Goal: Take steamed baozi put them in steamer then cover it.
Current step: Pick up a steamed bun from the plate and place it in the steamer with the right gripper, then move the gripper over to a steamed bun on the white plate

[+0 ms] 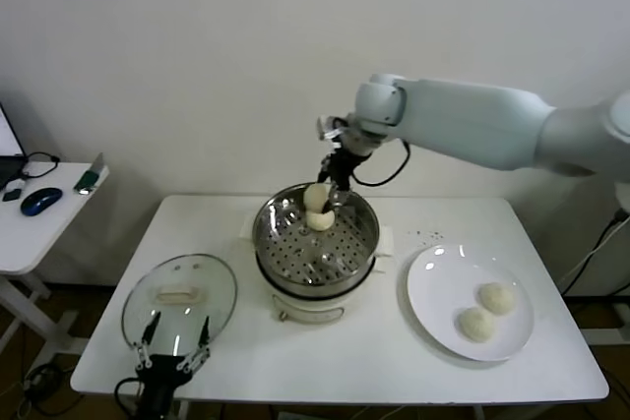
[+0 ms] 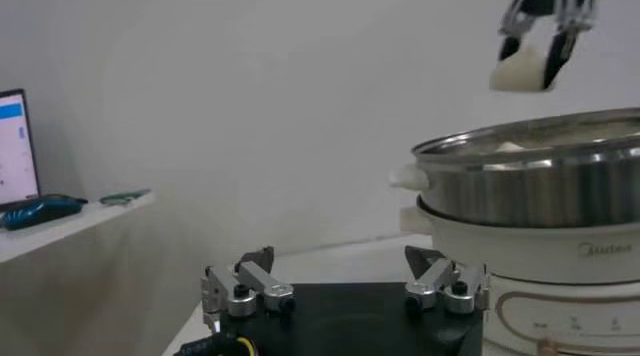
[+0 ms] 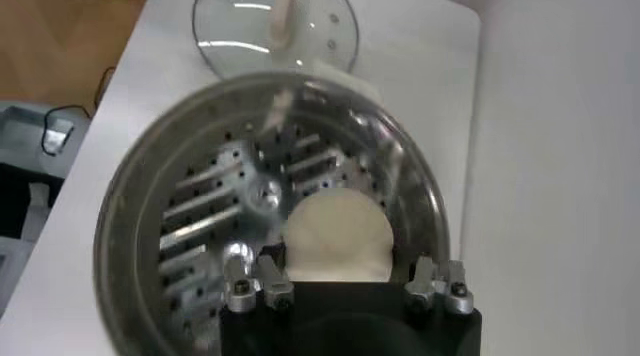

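Steamer [image 1: 317, 243]: stands at the middle of the worktop [image 1: 374, 351], steel pot open, perforated tray showing.
Right arm: reaches in from the right, bent down at the wrist above the steamer's far rim.
Right pincer [image 1: 322, 206]: points down over the far part of the steamer, clenched on a bun [image 1: 316, 197] held above the tray (in the left wrist view this bun [image 2: 520, 73] hangs clear above the pot rim).
Second bun [image 1: 320, 220]: lies on the tray just below the held one, at the far side of the steamer.
Right wrist view: a bun [image 3: 336, 238] fills the space between the pincer fingers [image 3: 258, 284], with the tray behind it.
Plate [image 1: 433, 292]: right of the steamer, well apart from it, carrying two more buns [image 1: 497, 298] [image 1: 477, 324] side by side.
Lid [image 1: 180, 300]: flat on the worktop left of the steamer, handle up.
Left arm: low at the near edge of the worktop, left of the steamer.
Left pincer [image 1: 175, 353]: at the lid's near rim, fingers spread wide, released, holding nothing (idle).
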### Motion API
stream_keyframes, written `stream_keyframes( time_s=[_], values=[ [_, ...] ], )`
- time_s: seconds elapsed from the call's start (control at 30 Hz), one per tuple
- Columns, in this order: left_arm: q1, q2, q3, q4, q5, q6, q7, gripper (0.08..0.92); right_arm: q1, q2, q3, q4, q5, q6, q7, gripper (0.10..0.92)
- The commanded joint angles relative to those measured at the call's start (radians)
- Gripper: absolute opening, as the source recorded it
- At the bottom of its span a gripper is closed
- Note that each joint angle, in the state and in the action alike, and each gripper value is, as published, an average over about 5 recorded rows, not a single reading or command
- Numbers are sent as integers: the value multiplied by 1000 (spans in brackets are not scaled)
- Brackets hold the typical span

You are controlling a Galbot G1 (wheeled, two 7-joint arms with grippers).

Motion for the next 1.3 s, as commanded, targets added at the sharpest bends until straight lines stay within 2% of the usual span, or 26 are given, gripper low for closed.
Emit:
stream_keyframes(
  time_s=[0.03,0.57,0.83,1.03,1.3],
  values=[
    [-1,19,1,3,8,0,0,823,-131,171,1,-68,-17,-14,33,687],
    [-21,19,3,2,12,18,3,823,-196,182,1,-139,-117,-9,30,694],
    [-13,16,3,11,14,13,2,823,-170,143,13,-86,-115,-14,26,815],
    [-12,15,3,3,17,17,2,823,-51,13,11,19,-88,1,-16,823],
    [-19,11,17,4,33,25,2,823,149,-298,-88,170,-111,53,-98,823]
  ],
)
